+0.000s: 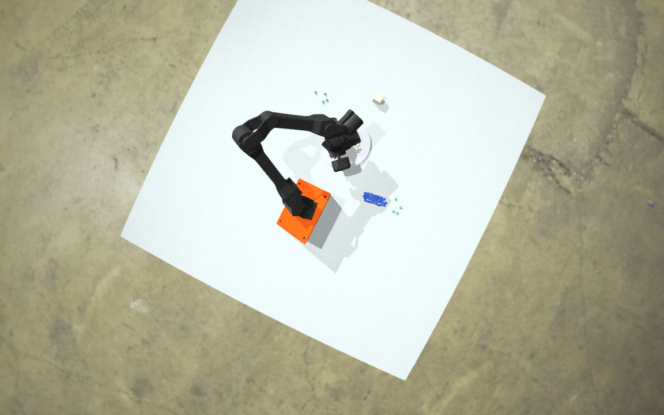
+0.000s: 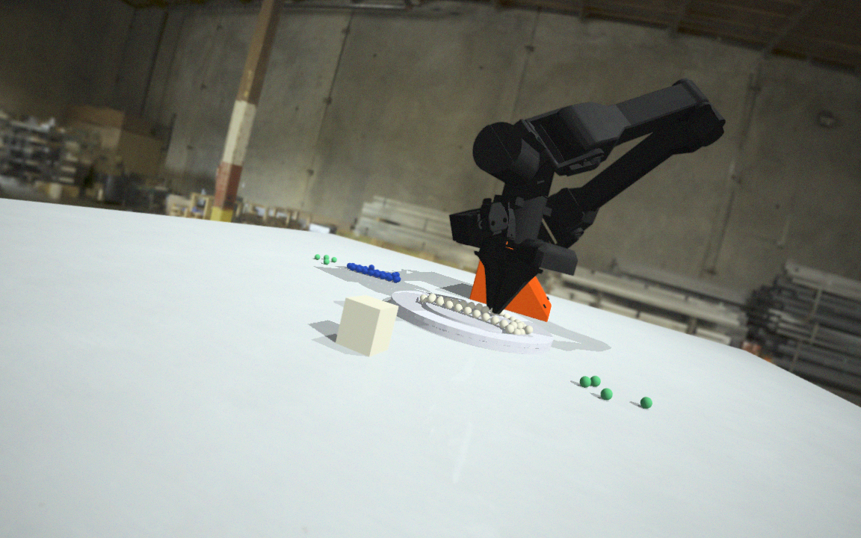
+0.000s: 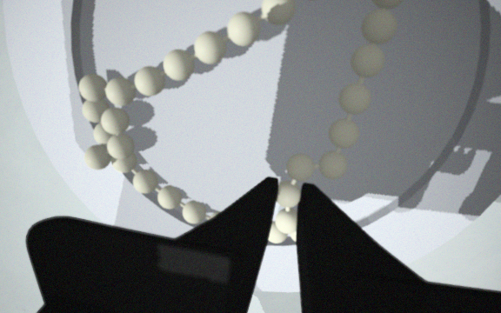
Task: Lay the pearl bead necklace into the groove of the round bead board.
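The pearl bead necklace lies on the round bead board. In the wrist view, a run of beads at the lower left follows the groove. Beads bunch at the left, and two strands cross the board's inner disc away from the groove. The right part of the groove shows no beads. My gripper is shut on a bead of the necklace, low over the board near the groove's lower edge. More beads show between the fingers; the fingers hide part of the strand.
A cream block stands near the board. A blue bead bundle lies on its other side, with several green beads beside it. Several more green beads lie apart. My orange base stands behind the board.
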You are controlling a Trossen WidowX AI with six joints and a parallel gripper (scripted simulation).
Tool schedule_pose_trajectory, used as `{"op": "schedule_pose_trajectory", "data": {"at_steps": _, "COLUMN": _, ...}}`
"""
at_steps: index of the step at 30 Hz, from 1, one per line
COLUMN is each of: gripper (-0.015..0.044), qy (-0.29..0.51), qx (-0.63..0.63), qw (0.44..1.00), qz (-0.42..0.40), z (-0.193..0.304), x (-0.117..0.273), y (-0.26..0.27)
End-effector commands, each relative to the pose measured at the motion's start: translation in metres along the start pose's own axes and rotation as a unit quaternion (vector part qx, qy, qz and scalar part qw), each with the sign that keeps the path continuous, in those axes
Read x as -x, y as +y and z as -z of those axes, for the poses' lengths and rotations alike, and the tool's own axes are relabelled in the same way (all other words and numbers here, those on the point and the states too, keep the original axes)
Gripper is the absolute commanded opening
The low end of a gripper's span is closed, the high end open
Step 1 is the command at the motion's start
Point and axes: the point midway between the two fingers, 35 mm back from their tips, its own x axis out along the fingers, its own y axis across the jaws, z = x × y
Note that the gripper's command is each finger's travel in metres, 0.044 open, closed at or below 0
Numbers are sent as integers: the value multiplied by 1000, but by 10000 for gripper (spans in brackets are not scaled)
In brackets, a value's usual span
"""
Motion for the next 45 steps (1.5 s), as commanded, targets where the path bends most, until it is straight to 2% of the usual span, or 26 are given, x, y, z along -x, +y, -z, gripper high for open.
{"op": "schedule_pose_trajectory", "data": {"at_steps": 1, "gripper": 0, "qy": 0, "qx": 0, "qw": 1000, "qz": 0, "z": 0, "x": 0, "y": 0}}
{"op": "schedule_pose_trajectory", "data": {"at_steps": 11, "gripper": 0, "qy": 2, "qx": -2, "qw": 1000, "qz": -2, "z": 1, "x": 6, "y": -2}}
{"op": "schedule_pose_trajectory", "data": {"at_steps": 21, "gripper": 0, "qy": 2, "qx": -2, "qw": 1000, "qz": -1, "z": 8, "x": 6, "y": -30}}
{"op": "schedule_pose_trajectory", "data": {"at_steps": 36, "gripper": 0, "qy": 2, "qx": -2, "qw": 1000, "qz": -1, "z": 8, "x": -2, "y": -30}}
{"op": "schedule_pose_trajectory", "data": {"at_steps": 45, "gripper": 236, "qy": 1, "qx": -2, "qw": 1000, "qz": -3, "z": 7, "x": 2, "y": -29}}
